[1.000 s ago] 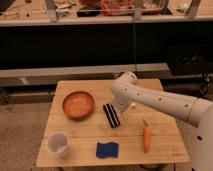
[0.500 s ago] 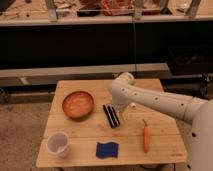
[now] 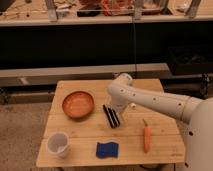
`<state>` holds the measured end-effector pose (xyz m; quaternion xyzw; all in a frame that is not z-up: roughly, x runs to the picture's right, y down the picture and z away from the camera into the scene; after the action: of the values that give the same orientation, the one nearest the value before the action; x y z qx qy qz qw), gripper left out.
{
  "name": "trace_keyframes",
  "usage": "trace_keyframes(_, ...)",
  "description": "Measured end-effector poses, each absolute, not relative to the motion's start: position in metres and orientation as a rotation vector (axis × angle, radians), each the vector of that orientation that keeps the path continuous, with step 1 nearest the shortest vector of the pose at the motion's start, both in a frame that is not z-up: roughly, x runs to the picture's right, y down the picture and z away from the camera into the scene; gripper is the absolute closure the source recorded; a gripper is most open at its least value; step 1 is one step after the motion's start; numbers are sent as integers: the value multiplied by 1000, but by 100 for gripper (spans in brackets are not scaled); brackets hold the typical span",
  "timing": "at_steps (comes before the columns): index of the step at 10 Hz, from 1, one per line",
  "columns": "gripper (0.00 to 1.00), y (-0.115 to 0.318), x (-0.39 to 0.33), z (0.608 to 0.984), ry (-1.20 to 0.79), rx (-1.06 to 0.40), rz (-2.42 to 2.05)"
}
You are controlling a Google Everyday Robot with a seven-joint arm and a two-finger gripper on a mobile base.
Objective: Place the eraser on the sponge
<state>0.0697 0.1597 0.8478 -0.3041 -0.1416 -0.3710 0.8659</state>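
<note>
Dark shelving runs behind a wooden desk [image 3: 165,142]. At the desk's 8 o'clock corner stands a white cup [image 3: 57,144], and an orange bowl [image 3: 78,104] sits at 10 o'clock. The blue sponge [image 3: 107,149] lies flat at 6 o'clock near the front edge. At 12 o'clock from it, apart, is the black striped eraser [image 3: 110,116], close to the desk's middle. The hand [image 3: 117,108] sits right at the eraser's upper end; whether it is spread or pinching cannot be told. A carrot [image 3: 146,138] lies at 4 o'clock, below the white arm [image 3: 160,102].
</note>
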Motion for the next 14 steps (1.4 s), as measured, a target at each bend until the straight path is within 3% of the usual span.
trace_keyframes(14,20,175,48,861,-345,-661,-1021)
